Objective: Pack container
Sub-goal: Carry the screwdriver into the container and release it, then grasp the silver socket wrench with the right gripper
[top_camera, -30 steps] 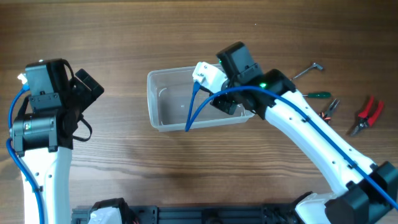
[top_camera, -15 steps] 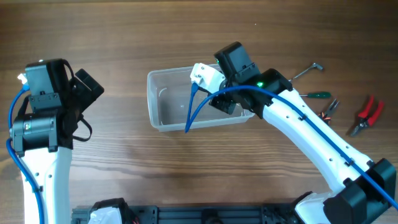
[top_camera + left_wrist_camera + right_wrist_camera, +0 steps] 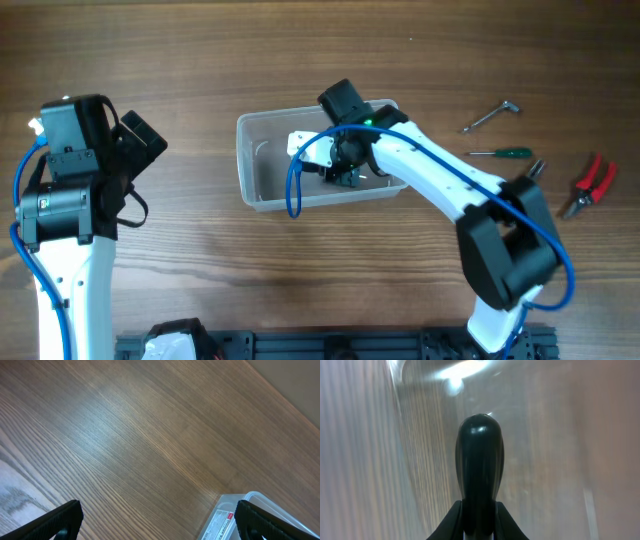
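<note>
The clear plastic container (image 3: pixel 262 178) lies at the middle of the table; its labelled corner shows in the left wrist view (image 3: pixel 234 516). My right gripper (image 3: pixel 345 172) is down inside the container, shut on a tool with a rounded black handle (image 3: pixel 479 460). The handle points at the container's see-through floor, and the rest of the tool is hidden. My left gripper (image 3: pixel 143 141) is open and empty over bare table to the left of the container, its two black fingertips wide apart in the left wrist view (image 3: pixel 160 527).
Loose tools lie on the table at the right: a grey hex key (image 3: pixel 492 114), a green-handled screwdriver (image 3: pixel 501 153), small pliers (image 3: pixel 530 176) and red-handled pliers (image 3: pixel 590 185). A black rail runs along the front edge (image 3: pixel 330 346).
My right arm has swung left and folded back, lowering its gripper with the black-handled tool deeper into the container. The left arm has not moved.
</note>
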